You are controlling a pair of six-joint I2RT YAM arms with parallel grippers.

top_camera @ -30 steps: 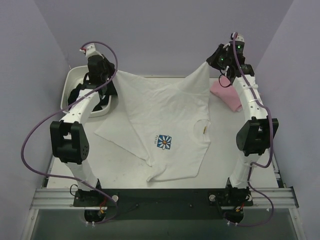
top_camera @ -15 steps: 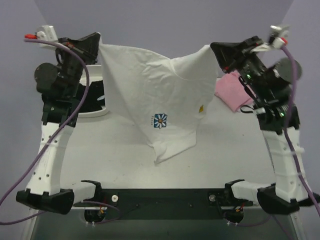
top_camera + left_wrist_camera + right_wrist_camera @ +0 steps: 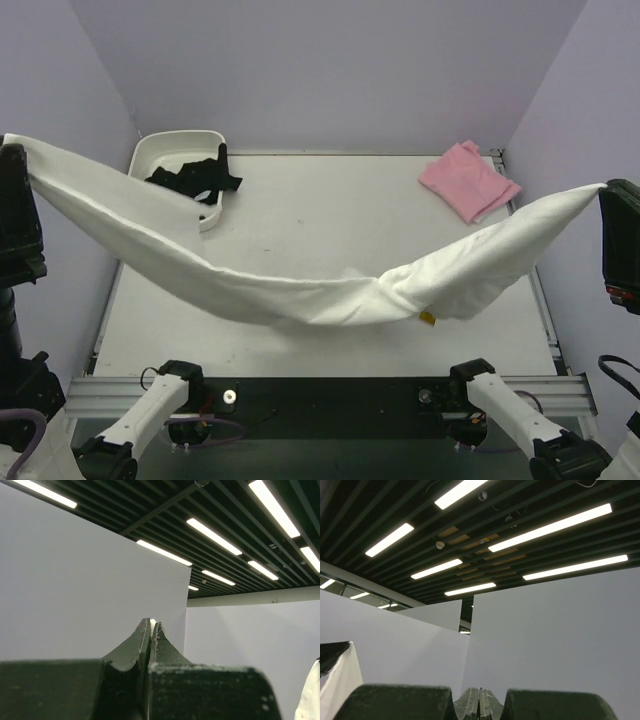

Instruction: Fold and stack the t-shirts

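Cotton: white shirt (image 3: 250, 290) hangs strung between both arms like a hammock. One end runs up to the left gripper (image 3: 151, 625), the other up to the right gripper (image 3: 479, 694).

- Both wrist views show the jaws pressed together and pointing at the ceiling. The left one has a pale sliver at its tip. Taken with the overhead view, I read each as pinching a corner of the white shirt.
- In each wrist view cloth drapes off the other gripper at the side of the picture, which fits a pinch on the very edge.
- Reason for the high, wide hold, as I judge it: spread the shirt and let gravity pull out wrinkles before laying it flat.
- It's not flat yet. The lowest part sags midway between the grippers, well below both, and is bunched and twisted. A yellow tag (image 3: 428, 318) pokes out there, closer to the right gripper's side.
- I can't tell whether the sag touches the table (image 3: 300, 195).
- Pink shirt (image 3: 468, 180) lies on the table below the right gripper, inboard and further out, apart from the white one. Probably parked as the stack target.
- Tub (image 3: 150, 150) with a black cloth (image 3: 195, 180) sits below and inboard of the left gripper.
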